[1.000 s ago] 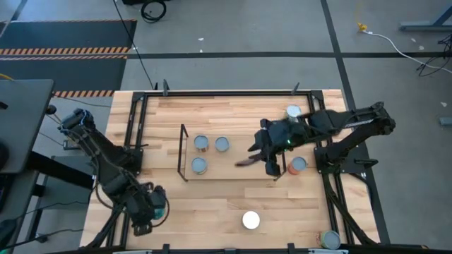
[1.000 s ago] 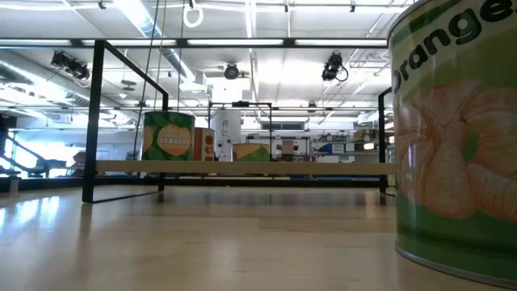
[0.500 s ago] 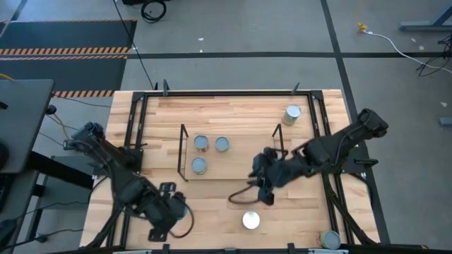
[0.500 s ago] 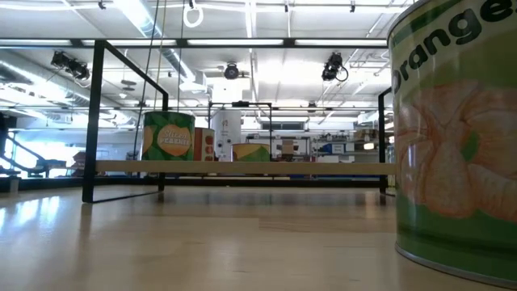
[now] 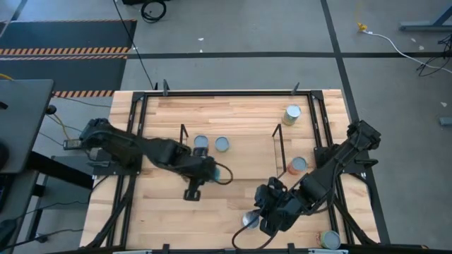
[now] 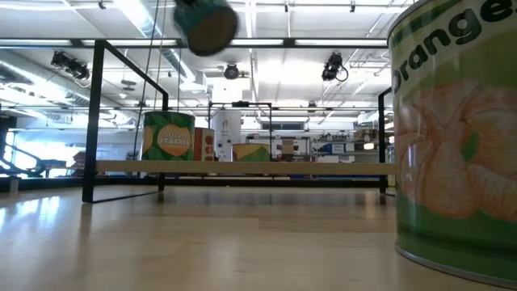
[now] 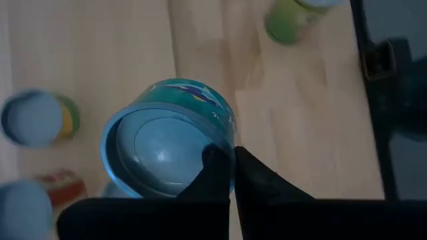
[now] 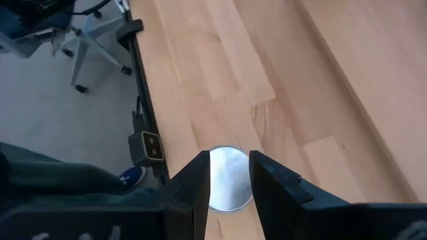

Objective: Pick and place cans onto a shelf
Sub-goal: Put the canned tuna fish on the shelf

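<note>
My left gripper (image 5: pixel 214 173) is shut on a teal can with a blue end (image 7: pixel 167 143), held in the air over the near left part of the black wire shelf (image 5: pixel 277 144). The can shows high up in the low view (image 6: pixel 206 24). Three grey-topped cans (image 5: pixel 201 143) (image 5: pixel 222 144) stand on the shelf. My right gripper (image 8: pixel 227 163) is open near the table's near edge, above the white-topped can (image 8: pixel 225 179), which stands upright on the table (image 5: pixel 246 221). My left gripper pinches the teal can at the rim of its round blue end (image 7: pixel 225 143) between its two fingers, one over the end face and one on the side wall. The fingers come from above. The can is lifted clear of the table and tilted.
A yellowish can (image 5: pixel 292 113) stands at the far right, and a red-orange can (image 5: pixel 298 165) just right of the shelf. A green can (image 5: pixel 329 240) stands at the near right corner, and the white-topped can looms large in the low view (image 6: pixel 452 137). A black metal frame (image 5: pixel 134 141) edges the table.
My left gripper has carried the teal can from the near left corner toward the right and far side, up over the shelf's near left part. My right gripper has gone from the shelf's right end toward the near edge and down to above the white-topped can.
</note>
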You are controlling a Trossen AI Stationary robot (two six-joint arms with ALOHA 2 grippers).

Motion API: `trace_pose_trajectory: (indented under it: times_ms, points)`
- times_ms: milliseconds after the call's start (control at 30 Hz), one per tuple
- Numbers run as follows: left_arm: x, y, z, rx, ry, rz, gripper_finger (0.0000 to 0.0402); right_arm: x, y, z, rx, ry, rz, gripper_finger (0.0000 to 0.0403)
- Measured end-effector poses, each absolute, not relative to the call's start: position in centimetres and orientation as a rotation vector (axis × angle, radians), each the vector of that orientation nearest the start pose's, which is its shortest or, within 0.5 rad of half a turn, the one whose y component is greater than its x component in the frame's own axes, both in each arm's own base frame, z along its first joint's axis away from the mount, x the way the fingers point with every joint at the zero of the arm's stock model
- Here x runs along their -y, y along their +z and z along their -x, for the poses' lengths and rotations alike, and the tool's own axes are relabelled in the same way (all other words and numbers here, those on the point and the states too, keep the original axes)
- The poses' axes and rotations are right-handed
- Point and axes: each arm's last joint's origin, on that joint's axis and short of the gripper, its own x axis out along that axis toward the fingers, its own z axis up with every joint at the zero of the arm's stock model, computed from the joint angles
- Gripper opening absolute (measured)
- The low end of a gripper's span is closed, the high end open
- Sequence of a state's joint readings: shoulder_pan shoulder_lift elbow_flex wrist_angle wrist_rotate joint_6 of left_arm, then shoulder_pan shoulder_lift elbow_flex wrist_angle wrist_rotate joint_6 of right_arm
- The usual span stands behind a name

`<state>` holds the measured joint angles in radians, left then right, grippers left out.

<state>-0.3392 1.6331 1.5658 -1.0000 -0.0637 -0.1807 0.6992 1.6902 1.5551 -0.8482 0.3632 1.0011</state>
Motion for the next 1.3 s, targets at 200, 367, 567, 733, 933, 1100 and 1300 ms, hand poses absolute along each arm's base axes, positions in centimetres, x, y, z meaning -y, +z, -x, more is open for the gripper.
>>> trace_pose_trajectory:
  times_ms: [200,367,567,733,933,1100,1300]
  points:
    - [9.3,28.9,-34.8,-1.129,-0.129,-0.090,0.0007,-22.6,31.0,-27.6,-0.899,-0.136,-0.419,0.0111]
    - [8.1,25.5,-37.2,-1.188,-0.076,-0.139,0.0007,-22.1,31.1,-27.8,-0.897,-0.098,-0.316,0.0111]
    - [7.6,22.0,-38.8,-1.259,-0.028,-0.169,0.0013,-21.1,30.9,-28.7,-0.896,-0.111,-0.277,0.0111]
    - [7.5,20.7,-39.3,-1.288,-0.024,-0.201,0.0022,-20.8,30.9,-29.0,-0.901,-0.110,-0.282,0.0118]
    - [7.3,20.4,-39.4,-1.286,0.039,-0.234,0.0047,-21.1,30.9,-28.8,-0.934,-0.042,-0.234,0.0148]
    - [7.0,20.4,-39.4,-1.285,0.058,-0.216,0.0096,-21.8,30.7,-28.3,-0.960,0.051,-0.128,0.0170]
    - [7.2,20.4,-39.4,-1.288,0.050,-0.204,0.0147,-23.3,29.7,-28.1,-1.018,0.137,-0.136,0.0197]
